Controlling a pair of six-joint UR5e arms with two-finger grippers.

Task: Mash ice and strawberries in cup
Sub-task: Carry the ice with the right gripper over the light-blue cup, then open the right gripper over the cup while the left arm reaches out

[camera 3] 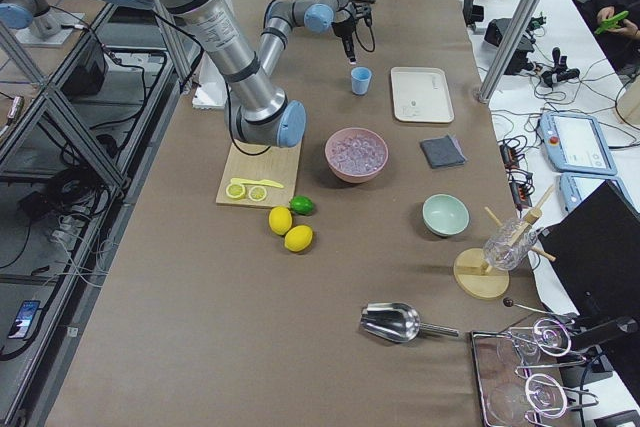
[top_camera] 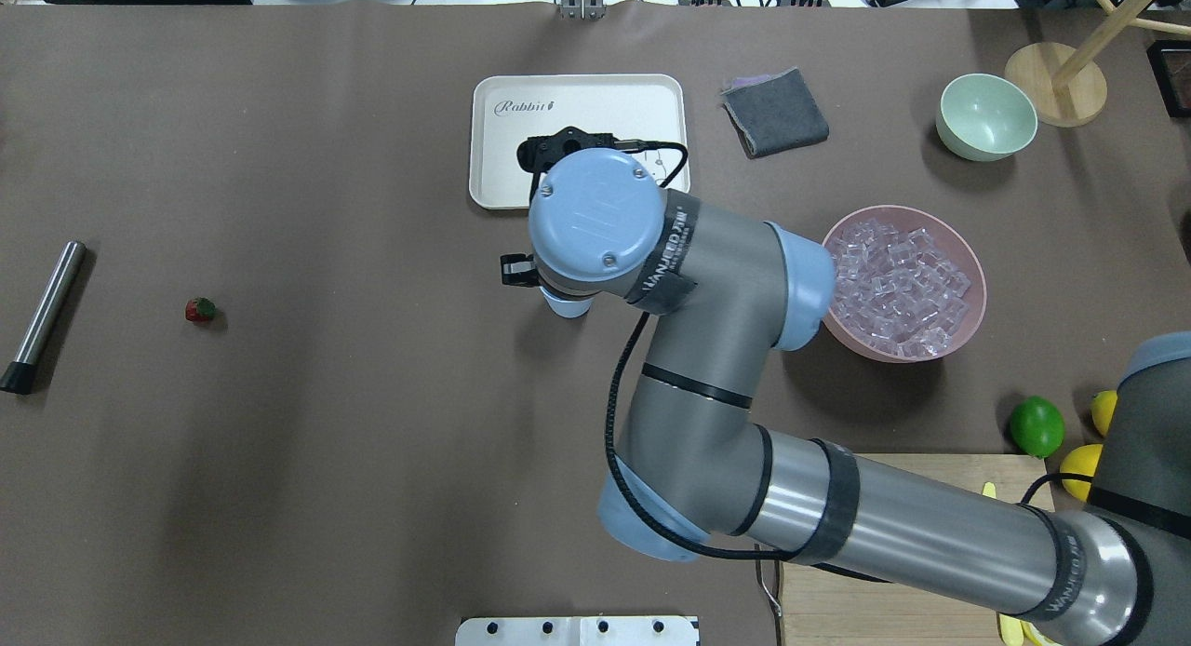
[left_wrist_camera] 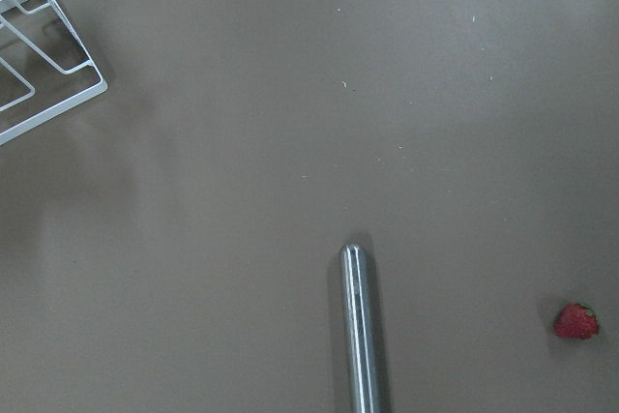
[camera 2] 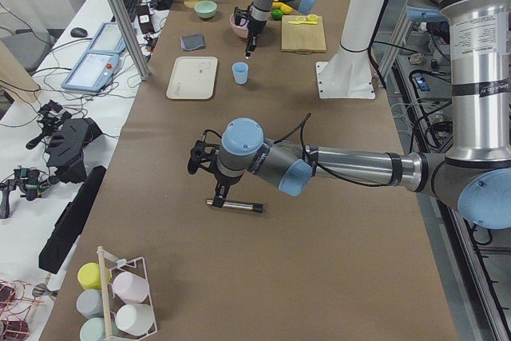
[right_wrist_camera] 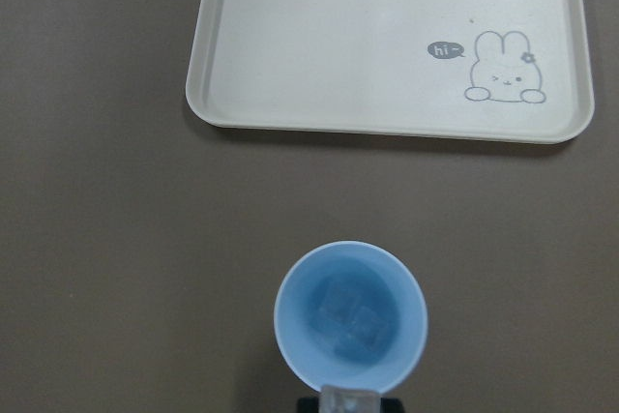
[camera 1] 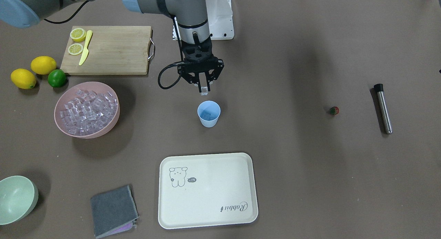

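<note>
Just above the one blue cup [camera 1: 208, 113] mid-frame, the right hand [camera 1: 204, 89] pinches one ice cube [camera 1: 204, 91]; two cubes [right_wrist_camera: 350, 321] lie inside. One strawberry [camera 1: 334, 110] sits far right; whether the left hand [camera 2: 216, 195] is open, I cannot tell.

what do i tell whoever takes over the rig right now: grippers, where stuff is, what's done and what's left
Right gripper: shut on an ice cube, just above the cup.
Left gripper: over by the steel rod; I cannot tell whether it is open or shut.
The cup stands upright on the table with a few cubes in it. The rest of the ice is in the pink bowl. The strawberry lies on the table near the rod, not touching it.
Done: some ice in the cup.
Left: release this cube, put the strawberry in, mash.
</note>
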